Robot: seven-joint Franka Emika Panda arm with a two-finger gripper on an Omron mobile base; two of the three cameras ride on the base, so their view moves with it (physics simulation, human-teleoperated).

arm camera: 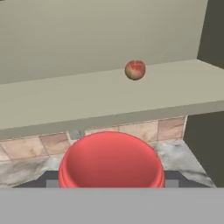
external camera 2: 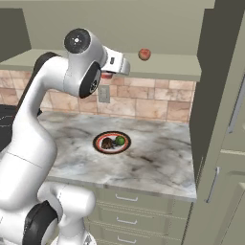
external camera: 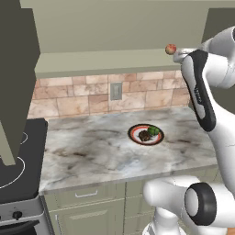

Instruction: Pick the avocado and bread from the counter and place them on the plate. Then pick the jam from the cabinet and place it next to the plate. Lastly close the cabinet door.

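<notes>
Hand view: looking along the gripper (arm camera: 112, 181) at the jam (arm camera: 111, 159), red and rounded, sitting between the two dark fingertips (arm camera: 52, 180) at the bottom, apparently being gripped on both sides, though actual contact not being clear enough to confirm. Beyond it, looking onto the cabinet (arm camera: 87, 35) shelf, with a reddish apple-like ball (arm camera: 134, 70) resting further back on the shelf, well apart from the jar. Right base view: showing the arm raised in front of the shelf edge, a small red patch of the jam (external camera 2: 106, 75) peeking out just under the wrist, below the shelf lip, over the counter (external camera 2: 158, 162). Down on the marbled stone, showing the plate (external camera 2: 98, 142) carrying the bread (external camera 2: 107, 142) and the avocado (external camera 2: 119, 140) side by side, touching or nearly so. Left base view: showing the same plate (external camera: 134, 131) with the dark bread (external camera: 144, 136) left of the green avocado (external camera: 153, 131), and the cabinet door (external camera: 16, 73) hanging open at the left above the stove (external camera: 18, 165). Reddish ball (external camera: 170, 48) sitting just beside the arm's wrist at shelf height.
</notes>
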